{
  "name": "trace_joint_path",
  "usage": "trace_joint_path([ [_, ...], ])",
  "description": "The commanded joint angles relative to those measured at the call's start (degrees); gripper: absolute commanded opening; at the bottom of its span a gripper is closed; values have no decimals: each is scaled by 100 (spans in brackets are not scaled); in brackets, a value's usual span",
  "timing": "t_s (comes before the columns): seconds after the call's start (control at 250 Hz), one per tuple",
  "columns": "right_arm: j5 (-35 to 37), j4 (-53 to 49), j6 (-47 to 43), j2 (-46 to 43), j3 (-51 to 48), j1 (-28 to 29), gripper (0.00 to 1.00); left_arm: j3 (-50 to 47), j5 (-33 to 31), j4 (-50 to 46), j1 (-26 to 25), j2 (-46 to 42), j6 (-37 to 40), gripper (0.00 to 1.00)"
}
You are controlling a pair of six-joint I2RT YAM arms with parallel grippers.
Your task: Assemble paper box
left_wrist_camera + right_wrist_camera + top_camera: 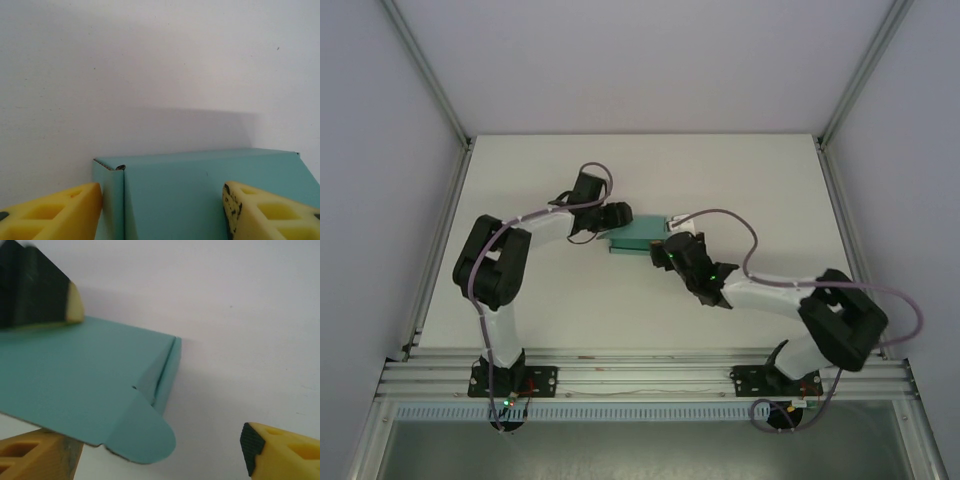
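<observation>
- One paper box [638, 236], teal-green, lies near the middle of the white worktop [750, 180], between the two sets of jaws
- Two arms reach in to it: the left arm [495, 265] from the left and the right arm [820, 315] from the near right, so the box is hemmed in on both sides
- The left jaws stand apart; in the left wrist view one yellow pad [55, 215] sits at the box's left end and the second pad [270, 215] lies over its flat face, so they are not clamped round it
- In the right wrist view a black finger with a yellow tip [74, 305], belonging to the left jaws, rests on the top panel
- The right jaws are wide apart: one pad [35, 455] sits under the near edge of the card, the other pad [280, 452] is well clear over bare worktop
- One rounded flap [145, 440] sticks out from the box's near corner, unfolded
- Two grey cables [730, 215] loop above the wrists
- One aluminium rail [640, 375] carries both bases at the near edge
</observation>
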Motion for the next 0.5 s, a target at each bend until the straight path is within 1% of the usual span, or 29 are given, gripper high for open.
trace_joint_path([
  [0.0, -256, -366, 335, -575, -203, -13, 88, -557, -34, -3, -28, 106, -239, 62],
  [0.024, -199, -388, 459, -686, -200, -40, 90, -665, -52, 105, -33, 108, -256, 62],
  [0.052, -230, -418, 591, -803, -195, -105, 92, -798, -102, 228, -43, -90, -281, 61],
  [0.12, -576, -490, 913, -1003, -106, -331, 94, -1087, -274, 445, -60, -233, -287, 61],
  [0.188, -948, -656, 1400, -974, 126, -648, 95, -1332, -376, 651, -87, -385, -286, 61],
  [0.232, -1253, -840, 1555, -825, 359, -839, 95, -1448, -507, 726, -121, -466, -269, 61],
  [0.34, -1515, -1010, 1602, -229, 840, -1061, 94, -1506, -762, 670, -219, -577, -208, 61],
  [0.392, -1763, -1057, 1566, 97, 1046, -1122, 90, -1487, -866, 627, -266, -604, -191, 61],
  [0.432, -1887, -1029, 1554, 313, 1142, -1123, 89, -1482, -877, 633, -296, -623, -174, 61],
  [0.496, -2048, -952, 1543, 690, 1199, -1133, 83, -1475, -877, 656, -325, -639, -190, 61],
])
